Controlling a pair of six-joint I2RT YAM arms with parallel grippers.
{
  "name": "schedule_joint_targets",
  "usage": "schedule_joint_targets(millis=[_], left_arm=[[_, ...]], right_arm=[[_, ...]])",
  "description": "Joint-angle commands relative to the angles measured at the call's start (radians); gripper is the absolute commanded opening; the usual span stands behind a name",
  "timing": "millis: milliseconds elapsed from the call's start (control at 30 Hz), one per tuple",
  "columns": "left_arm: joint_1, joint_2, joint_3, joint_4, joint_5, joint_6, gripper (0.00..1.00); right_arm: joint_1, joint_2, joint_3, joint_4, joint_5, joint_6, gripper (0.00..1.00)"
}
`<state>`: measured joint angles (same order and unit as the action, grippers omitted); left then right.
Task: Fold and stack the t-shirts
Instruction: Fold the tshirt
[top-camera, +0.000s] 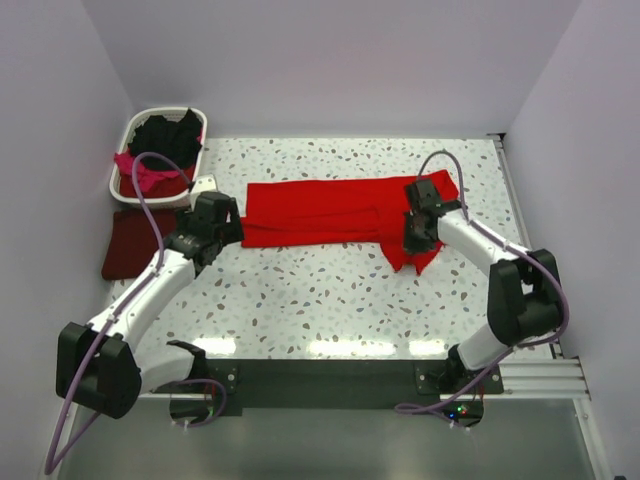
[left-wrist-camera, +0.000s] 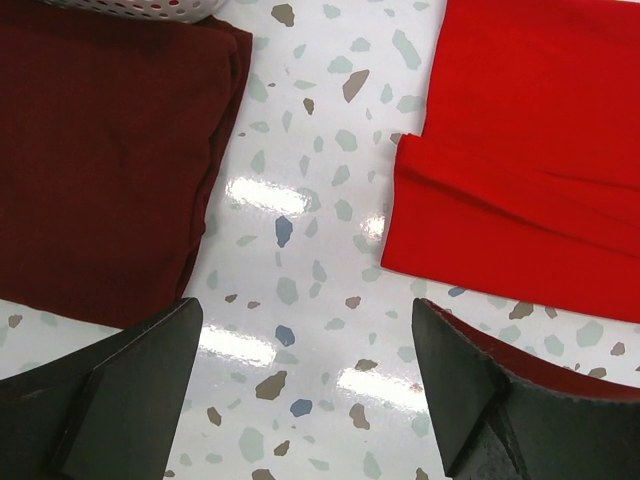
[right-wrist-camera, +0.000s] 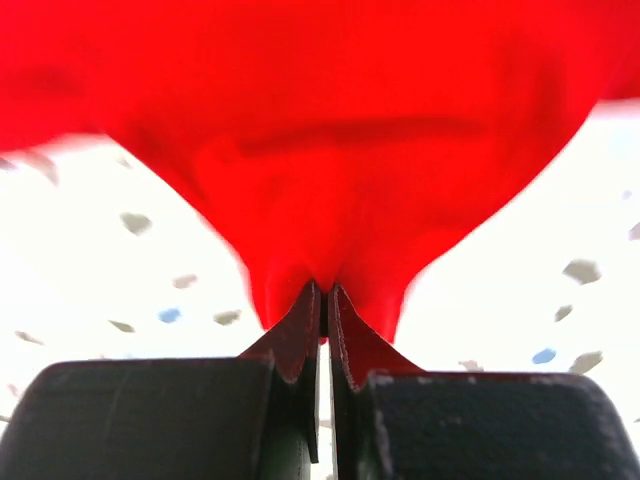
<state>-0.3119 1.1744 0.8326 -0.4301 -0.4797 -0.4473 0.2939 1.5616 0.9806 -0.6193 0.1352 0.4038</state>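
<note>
While the right pincer (right-wrist-camera: 322, 296) pinches the red t-shirt (top-camera: 320, 210) tight, the left pincer (left-wrist-camera: 305, 312) gapes wide above the worktop (left-wrist-camera: 310, 150).

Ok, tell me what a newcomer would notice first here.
The bright red t-shirt, a long folded band across the middle of the table, its right end pinched in the shut right tool. Then the folded dark maroon t-shirt at the left edge, next to the white basket holding a black garment and a pink one; the left tool hangs open between the two shirts.
</note>
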Motion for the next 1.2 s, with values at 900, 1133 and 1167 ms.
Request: schedule_joint_targets(millis=[900,1133,1167], left_arm=[[0.0,0.071,0.003,0.042,0.069,0.045,0.9],[0.0,0.123,0.019,0.044,0.167,0.022,0.91],[0.0,0.131,0.022,0.045,0.179,0.015,0.91]], right_arm=[[-0.15,0.588,0.937,0.032,0.168,-0.1,0.39],[-0.212,0.393,0.719,0.052,0.118,-0.042,0.61],[-0.229,0.332,0.639,0.059,0.1,-0.017,0.61]])
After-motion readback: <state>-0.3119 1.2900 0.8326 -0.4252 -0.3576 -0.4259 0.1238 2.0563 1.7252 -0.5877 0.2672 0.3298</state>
